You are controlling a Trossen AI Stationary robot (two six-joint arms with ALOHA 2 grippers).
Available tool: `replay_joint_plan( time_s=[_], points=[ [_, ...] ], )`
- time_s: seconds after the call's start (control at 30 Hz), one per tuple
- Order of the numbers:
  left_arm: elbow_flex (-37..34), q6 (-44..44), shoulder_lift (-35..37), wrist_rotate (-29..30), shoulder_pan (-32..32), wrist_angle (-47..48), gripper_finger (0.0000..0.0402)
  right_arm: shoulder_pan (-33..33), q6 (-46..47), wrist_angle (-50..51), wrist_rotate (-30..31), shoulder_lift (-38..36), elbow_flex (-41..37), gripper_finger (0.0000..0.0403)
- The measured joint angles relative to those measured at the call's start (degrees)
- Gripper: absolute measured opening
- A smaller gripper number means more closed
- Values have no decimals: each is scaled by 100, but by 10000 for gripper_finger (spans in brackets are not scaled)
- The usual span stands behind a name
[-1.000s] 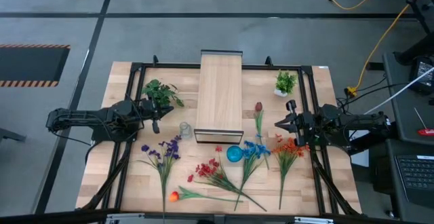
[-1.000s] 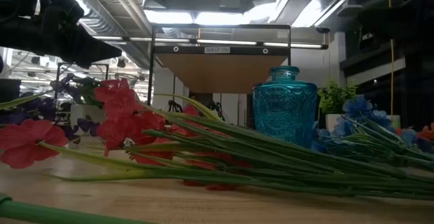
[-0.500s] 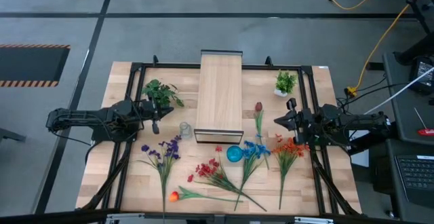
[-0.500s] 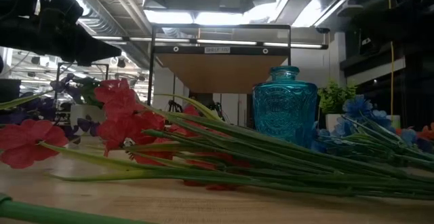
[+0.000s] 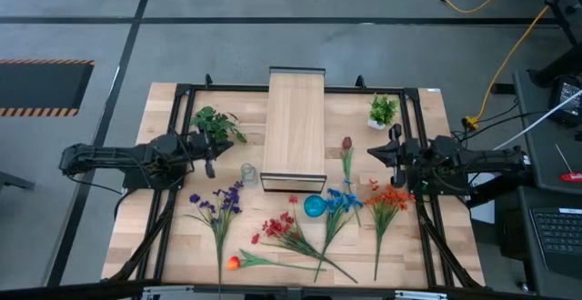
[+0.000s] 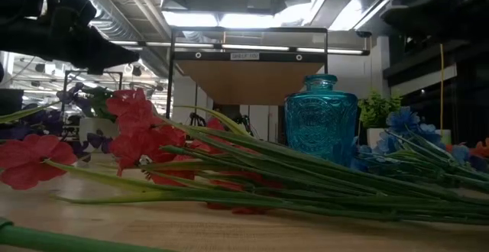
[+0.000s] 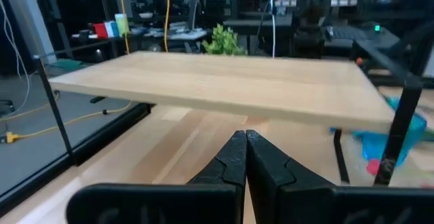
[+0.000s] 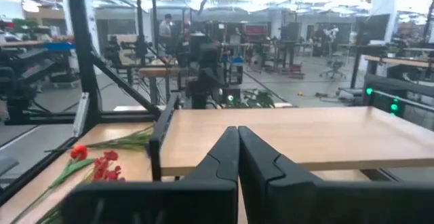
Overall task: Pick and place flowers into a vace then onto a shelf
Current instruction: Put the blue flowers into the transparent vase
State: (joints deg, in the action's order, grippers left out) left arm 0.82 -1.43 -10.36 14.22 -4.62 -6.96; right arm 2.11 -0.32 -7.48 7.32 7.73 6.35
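Note:
The light-wood shelf [image 5: 294, 127] stands on its black frame in the table's middle. Near of it lie loose flowers on the tabletop: purple [image 5: 218, 205], red [image 5: 280, 227], blue [image 5: 341, 200], orange [image 5: 386, 198] and a dark red tulip [image 5: 346, 145]. A blue glass vase [image 5: 314, 206] stands upright among them, and a small clear vase [image 5: 248, 173] stands by the shelf's near left corner. My left gripper [image 5: 211, 157] hovers left of the shelf, shut. My right gripper [image 5: 373, 155] hovers right of the shelf, beside the tulip, also shut. Neither holds anything.
Two small green leafy plants stand at the far side, one left [image 5: 214, 123] and one right [image 5: 383, 111] of the shelf. A black frame rail [image 5: 177, 136] runs round the work area. In the low view the red blooms [image 6: 137, 130] and long stems lie before the blue vase [image 6: 321, 126].
My right gripper has shifted a little toward the table's far edge, closing from slightly open. Flowers, vases and shelf lie as before.

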Motion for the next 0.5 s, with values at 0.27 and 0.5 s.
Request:
replay_joint_plan(
  time_s=[0.27, 0.5],
  points=[
    [386, -279, -793, -301, -429, -158, 2, -437, 123, -53, 377, 724, 304, 6],
    [820, 163, -1529, -492, -657, -156, 2, -673, 286, -127, 377, 1282, 500, 7]
  ],
)
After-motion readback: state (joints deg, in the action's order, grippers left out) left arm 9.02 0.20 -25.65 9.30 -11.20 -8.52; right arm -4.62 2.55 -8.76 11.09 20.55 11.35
